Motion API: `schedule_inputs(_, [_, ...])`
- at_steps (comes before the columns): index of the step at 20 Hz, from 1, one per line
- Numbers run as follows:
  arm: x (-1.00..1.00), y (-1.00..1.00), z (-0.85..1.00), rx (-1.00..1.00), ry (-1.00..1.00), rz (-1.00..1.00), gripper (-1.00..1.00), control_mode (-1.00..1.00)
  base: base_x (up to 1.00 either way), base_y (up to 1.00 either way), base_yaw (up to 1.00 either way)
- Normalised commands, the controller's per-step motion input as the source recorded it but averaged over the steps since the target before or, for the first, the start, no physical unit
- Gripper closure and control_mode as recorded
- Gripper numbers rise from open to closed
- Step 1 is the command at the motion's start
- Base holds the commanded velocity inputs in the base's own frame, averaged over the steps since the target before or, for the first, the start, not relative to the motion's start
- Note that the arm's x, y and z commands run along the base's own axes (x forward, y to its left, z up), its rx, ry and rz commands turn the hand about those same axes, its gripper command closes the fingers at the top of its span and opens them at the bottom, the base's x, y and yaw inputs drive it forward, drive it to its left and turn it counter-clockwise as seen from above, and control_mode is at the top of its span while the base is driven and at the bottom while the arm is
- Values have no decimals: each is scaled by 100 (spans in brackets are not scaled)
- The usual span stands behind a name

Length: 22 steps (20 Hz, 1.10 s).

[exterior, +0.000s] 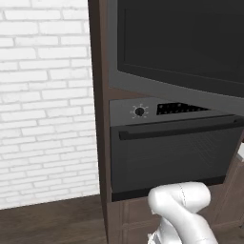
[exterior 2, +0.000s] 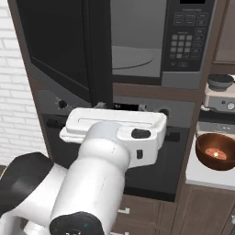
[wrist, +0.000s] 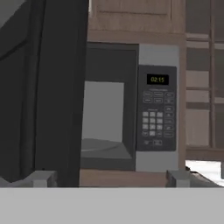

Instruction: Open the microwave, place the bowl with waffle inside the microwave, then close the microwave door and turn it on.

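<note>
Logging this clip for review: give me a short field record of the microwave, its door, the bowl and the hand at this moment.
microwave: cavity exposed, keypad panel at right
microwave door: swung open to the left
bowl: brown, on the counter to the right, not yet inside
oven: below the microwave, shut
hand: open, holding nothing, facing the cavity

Door (exterior 2: 59, 41) cut off at top and left edges, hiding cavity's left part; bowl (exterior 2: 215, 151) clipped at right edge; keypad (wrist: 156, 127) labels unreadable.
</note>
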Motion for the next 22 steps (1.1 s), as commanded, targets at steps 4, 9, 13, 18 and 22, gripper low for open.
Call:
schedule_inputs(4, [21,-70,0,8,0,43,-100,-100,0,0,0])
schedule_inputs(9, [46,-37,0,4,0,39,-100,-100,0,0,0])
schedule_inputs(13, [62,-16,-6,1,-3,34,-100,-100,0,0,0])
schedule_inputs(18, [59,9,-31,0,-1,21,-100,-100,0,0,0])
schedule_inputs(22, [68,13,-23,0,-2,14,-100,-100,0,0,0])
